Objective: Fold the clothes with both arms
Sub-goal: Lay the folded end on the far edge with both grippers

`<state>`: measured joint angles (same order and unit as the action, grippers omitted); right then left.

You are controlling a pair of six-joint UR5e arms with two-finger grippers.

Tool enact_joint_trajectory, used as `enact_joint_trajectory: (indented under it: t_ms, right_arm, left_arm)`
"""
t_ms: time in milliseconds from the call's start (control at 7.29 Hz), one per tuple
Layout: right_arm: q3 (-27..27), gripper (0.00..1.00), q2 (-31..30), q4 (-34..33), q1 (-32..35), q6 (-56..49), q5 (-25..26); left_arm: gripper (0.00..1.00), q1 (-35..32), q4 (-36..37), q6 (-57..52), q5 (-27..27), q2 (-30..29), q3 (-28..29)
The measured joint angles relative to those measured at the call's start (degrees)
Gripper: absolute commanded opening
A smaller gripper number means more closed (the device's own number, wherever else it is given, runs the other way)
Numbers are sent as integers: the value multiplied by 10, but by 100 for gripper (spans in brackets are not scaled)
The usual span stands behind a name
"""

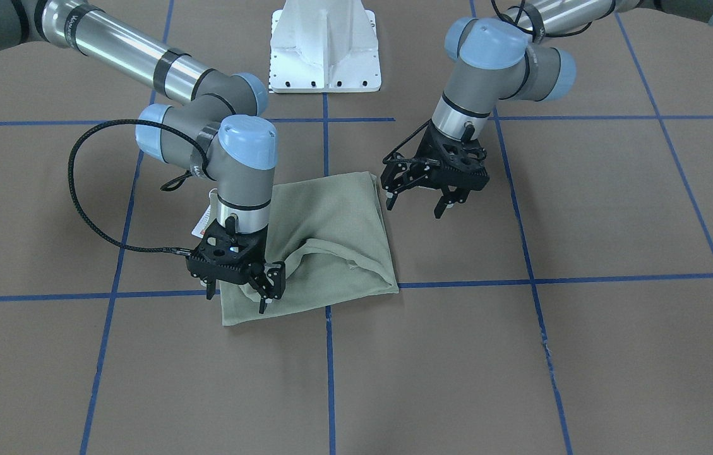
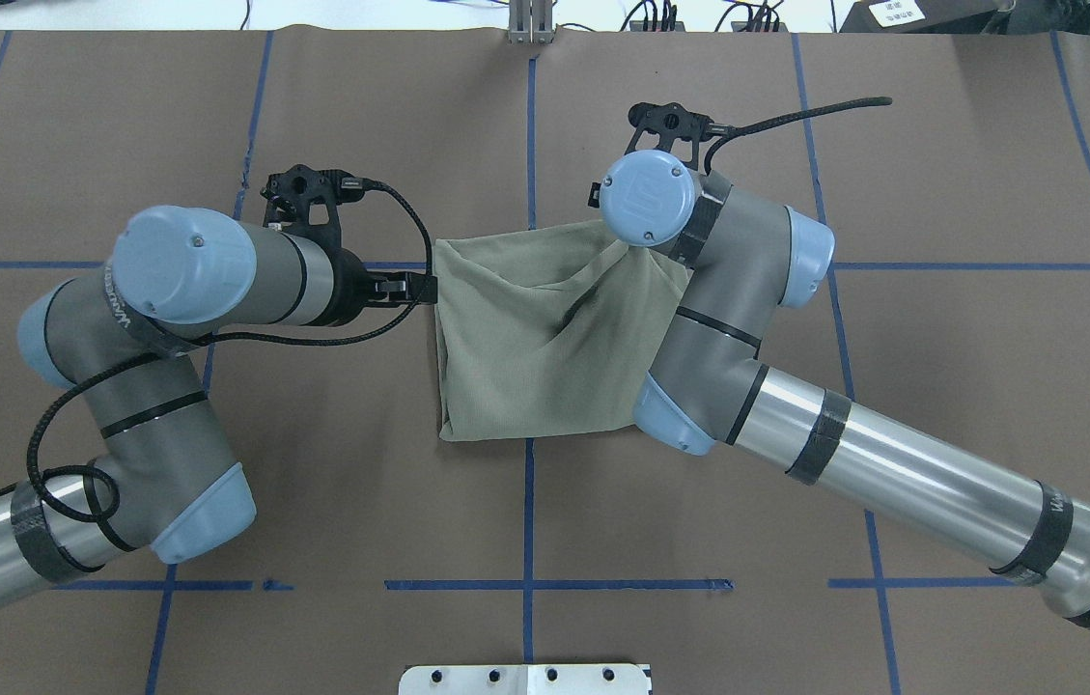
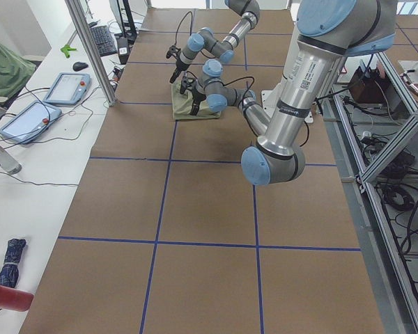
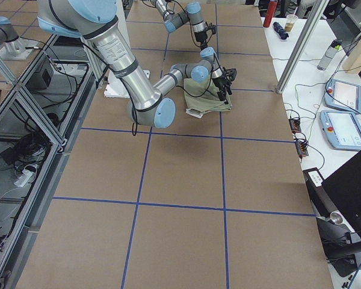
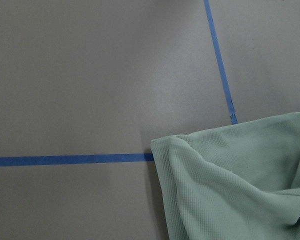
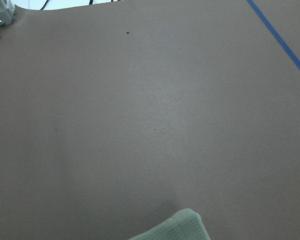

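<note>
You see the sage-green knit shirt [image 1: 331, 221] folded roughly square on the brown paper-covered table [image 1: 520, 354], right black two-finger gripper [image 1: 237, 297] low over one corner, fingers spread, clamping nothing visible, left black two-finger gripper [image 1: 416, 205] wide apart, empty, just beside the opposite edge

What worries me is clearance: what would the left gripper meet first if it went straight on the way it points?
Probably the table, just beside the shirt edge; the left gripper points down, though depth is unclear.
</note>
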<state>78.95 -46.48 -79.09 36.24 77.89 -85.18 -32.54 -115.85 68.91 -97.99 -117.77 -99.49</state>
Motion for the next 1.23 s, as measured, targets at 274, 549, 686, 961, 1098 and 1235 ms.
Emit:
enact_joint_trajectory:
  t_ms: [274,549,686,961,1098,1235]
  right_arm:
    - [38,100,-11,4,11,-26,-48]
    - [39,71,-10,4,-4,30,-38]
    - [32,64,-10,3,-21,79,-10]
    - [2,52,-8,3,-39,130,20]
    - [-6,51,-6,3,-41,139,23]
    - [-12,48,-1,4,-43,147,26]
  left_arm:
    - [100,28,2,4,33,-26,35]
    - [100,32,-29,0,40,-25,45]
    - [100,32,-71,0,38,-11,45]
    - [100,31,-120,-1,36,6,45]
    - [100,31,-126,-1,36,8,45]
    - [100,31,-127,-1,36,8,45]
